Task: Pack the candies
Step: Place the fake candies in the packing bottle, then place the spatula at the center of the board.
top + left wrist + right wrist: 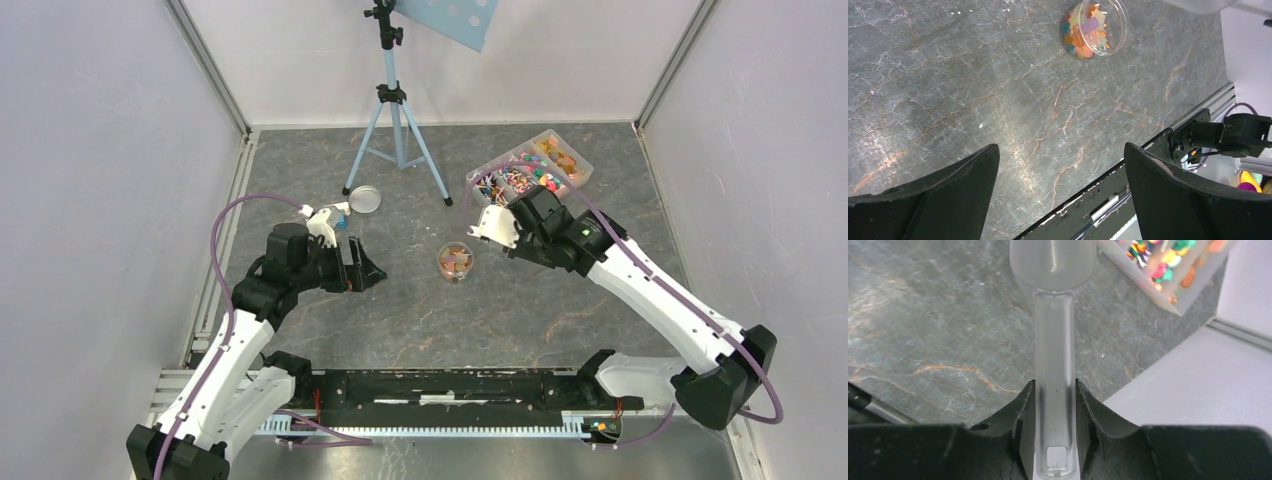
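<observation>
Left fingers (948,200) wide apart, right fingers (1024,426) tight on one clear scoop (1054,365); one jar (1122,21) of candies (1085,32).

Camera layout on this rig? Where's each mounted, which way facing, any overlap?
Top external: above and behind the bases, looking down on the table; left arm and right arm show.
Left wrist: on the left arm, looking across the table to the clear jar of candies; left gripper open at bottom.
Right wrist: on the right arm, facing the compartment box; right gripper shut on a clear scoop.
Shared: top external also shows the jar and the box.
</observation>
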Action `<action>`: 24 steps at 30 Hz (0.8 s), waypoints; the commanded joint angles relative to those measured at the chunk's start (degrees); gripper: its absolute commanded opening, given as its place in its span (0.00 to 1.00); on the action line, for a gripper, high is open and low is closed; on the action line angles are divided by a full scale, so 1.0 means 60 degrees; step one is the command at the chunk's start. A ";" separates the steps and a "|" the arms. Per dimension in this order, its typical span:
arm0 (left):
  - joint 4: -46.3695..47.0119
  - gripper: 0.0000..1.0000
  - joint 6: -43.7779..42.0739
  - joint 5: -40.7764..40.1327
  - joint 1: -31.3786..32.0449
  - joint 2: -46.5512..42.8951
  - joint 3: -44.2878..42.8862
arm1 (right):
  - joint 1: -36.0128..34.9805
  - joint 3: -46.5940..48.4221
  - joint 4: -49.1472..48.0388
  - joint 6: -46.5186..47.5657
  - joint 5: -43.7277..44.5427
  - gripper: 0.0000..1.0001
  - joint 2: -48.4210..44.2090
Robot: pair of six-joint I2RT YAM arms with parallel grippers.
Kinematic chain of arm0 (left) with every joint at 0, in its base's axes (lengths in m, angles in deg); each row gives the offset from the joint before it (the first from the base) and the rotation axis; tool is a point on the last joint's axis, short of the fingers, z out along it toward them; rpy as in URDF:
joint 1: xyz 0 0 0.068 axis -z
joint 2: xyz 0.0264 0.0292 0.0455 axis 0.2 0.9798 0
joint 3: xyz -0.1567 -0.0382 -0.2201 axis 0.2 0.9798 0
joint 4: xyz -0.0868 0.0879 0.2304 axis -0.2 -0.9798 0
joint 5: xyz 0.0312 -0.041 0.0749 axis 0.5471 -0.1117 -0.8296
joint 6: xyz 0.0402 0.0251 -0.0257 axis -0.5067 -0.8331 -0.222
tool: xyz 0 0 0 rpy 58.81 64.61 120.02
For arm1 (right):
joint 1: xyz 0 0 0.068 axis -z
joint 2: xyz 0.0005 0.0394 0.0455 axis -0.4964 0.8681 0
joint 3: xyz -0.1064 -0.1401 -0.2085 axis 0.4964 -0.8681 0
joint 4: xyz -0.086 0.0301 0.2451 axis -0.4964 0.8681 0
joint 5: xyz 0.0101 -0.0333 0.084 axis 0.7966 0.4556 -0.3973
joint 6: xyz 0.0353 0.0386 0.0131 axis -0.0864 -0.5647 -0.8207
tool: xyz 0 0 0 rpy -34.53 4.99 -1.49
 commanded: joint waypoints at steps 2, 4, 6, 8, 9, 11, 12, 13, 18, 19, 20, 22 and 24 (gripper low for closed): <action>0.0231 1.00 -0.0359 0.0203 0.0032 -0.0135 -0.0044 | 0.0696 -0.0820 -0.0867 -0.0186 0.1144 0.00 -0.0825; 0.0230 1.00 -0.0355 0.0210 0.0031 -0.0148 -0.0042 | 0.1164 -0.1159 -0.1027 -0.0102 0.1016 0.00 -0.0967; 0.0230 1.00 -0.0362 0.0246 0.0046 -0.0146 -0.0043 | 0.1658 -0.1575 -0.1170 -0.0041 0.0737 0.00 -0.1054; 0.0234 1.00 -0.0355 0.0243 0.0051 -0.0149 -0.0037 | 0.2056 -0.2013 -0.1277 -0.0040 0.0720 0.00 -0.1110; 0.0231 1.00 -0.0352 0.0246 0.0068 -0.0178 -0.0036 | 0.2220 -0.2302 -0.1373 -0.0021 0.0696 0.00 -0.1199; 0.0234 1.00 -0.0351 0.0225 0.0097 -0.0201 -0.0041 | 0.2440 -0.2806 -0.1780 0.0034 0.0584 0.00 -0.1452; 0.0236 1.00 -0.0351 0.0210 0.0111 -0.0215 -0.0047 | 0.2531 -0.3003 -0.1980 -0.0006 0.0523 0.00 -0.1536; 0.0235 1.00 -0.0351 0.0224 0.0119 -0.0212 -0.0045 | 0.2651 -0.3176 -0.2249 -0.0070 0.0421 0.00 -0.1610; 0.0254 1.00 -0.0353 0.0226 0.0146 -0.0157 -0.0047 | 0.3045 -0.4439 -0.3693 -0.0405 -0.0074 0.02 -0.1891; 0.0256 1.00 -0.0356 0.0217 0.0154 -0.0151 -0.0029 | 0.3095 -0.4653 -0.3880 -0.0450 -0.0285 0.02 -0.1945; 0.0251 1.00 -0.0352 0.0225 0.0177 -0.0132 -0.0034 | 0.3167 -0.4851 -0.4087 -0.0455 -0.0458 0.03 -0.2025; 0.0246 1.00 -0.0340 0.0219 0.0226 -0.0093 -0.0025 | 0.3359 -0.5190 -0.4331 -0.0433 -0.0582 0.04 -0.2112; 0.0245 1.00 -0.0337 0.0225 0.0278 -0.0074 -0.0022 | 0.3518 -0.5327 -0.4393 -0.0362 -0.0533 0.06 -0.2083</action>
